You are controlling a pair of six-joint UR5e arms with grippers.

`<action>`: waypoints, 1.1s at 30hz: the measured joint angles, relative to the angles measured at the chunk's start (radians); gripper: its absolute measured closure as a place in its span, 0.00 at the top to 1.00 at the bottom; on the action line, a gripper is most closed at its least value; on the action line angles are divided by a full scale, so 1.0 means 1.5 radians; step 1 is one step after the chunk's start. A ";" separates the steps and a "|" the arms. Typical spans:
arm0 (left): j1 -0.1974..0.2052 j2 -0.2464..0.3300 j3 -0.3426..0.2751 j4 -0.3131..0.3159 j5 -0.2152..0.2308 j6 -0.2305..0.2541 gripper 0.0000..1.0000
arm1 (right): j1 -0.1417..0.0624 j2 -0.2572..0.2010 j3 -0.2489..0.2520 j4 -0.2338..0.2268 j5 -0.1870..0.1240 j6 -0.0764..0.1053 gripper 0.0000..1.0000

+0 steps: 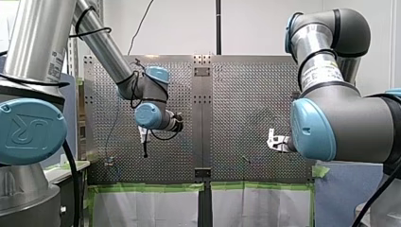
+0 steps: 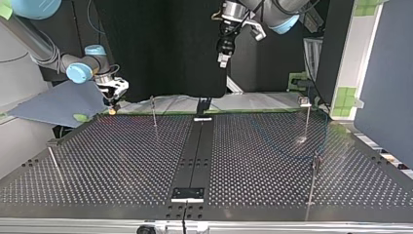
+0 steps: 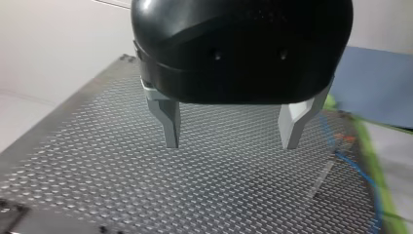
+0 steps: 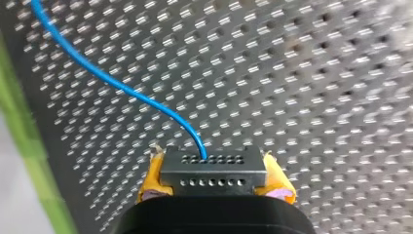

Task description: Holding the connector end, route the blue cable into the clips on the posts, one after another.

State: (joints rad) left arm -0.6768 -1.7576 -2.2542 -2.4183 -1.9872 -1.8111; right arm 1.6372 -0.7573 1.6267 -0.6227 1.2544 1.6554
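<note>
Between the yellow pads (image 4: pixel 152 178) of my right gripper (image 4: pixel 213 168) sits the connector (image 4: pixel 214 181), a dark block with rows of small holes, pinched from both sides. The blue cable (image 4: pixel 104 78) leaves its upper face and curves away over the perforated table (image 4: pixel 302 73) toward the edge lined with green tape (image 4: pixel 29 146). Seen from across the table, this gripper hangs low at the far left corner, just above the taped edge, with the nearest post (image 2: pixel 154 111) standing a little way inboard of it. My left gripper (image 3: pixel 231 141) is black, and its metal fingers (image 3: pixel 168 119) are spread wide with nothing between them; it hangs well above the table, near the middle seam on the arms' side. Beyond its fingers the cable lies on the table close to the same taped edge and runs past another thin post (image 3: pixel 321 178); whether it touches that post I cannot tell. Farther off in the view from across the table, that same post (image 2: pixel 307 117) carries a small clip (image 2: pixel 305 101) at its top, and two more posts stand near the table's other two corners, one (image 2: pixel 314 180) on the cable's side and one (image 2: pixel 53 163) on my right gripper's side. The cable itself shows only faintly on that half, too thin to follow.
</note>
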 joint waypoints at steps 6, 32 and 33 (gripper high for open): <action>0.000 0.000 -0.016 0.006 -0.001 0.018 1.00 | 0.002 -0.028 0.004 -0.005 -0.011 0.009 0.00; 0.000 -0.001 -0.018 0.007 -0.001 0.020 1.00 | 0.002 -0.032 0.004 -0.005 -0.012 0.009 0.00; 0.000 -0.001 -0.018 0.007 -0.001 0.020 1.00 | 0.002 -0.031 0.004 -0.005 -0.012 0.009 0.00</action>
State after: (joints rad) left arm -0.6769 -1.7584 -2.2806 -2.4085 -1.9887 -1.7809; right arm 1.6406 -0.8045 1.6330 -0.6306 1.2366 1.6693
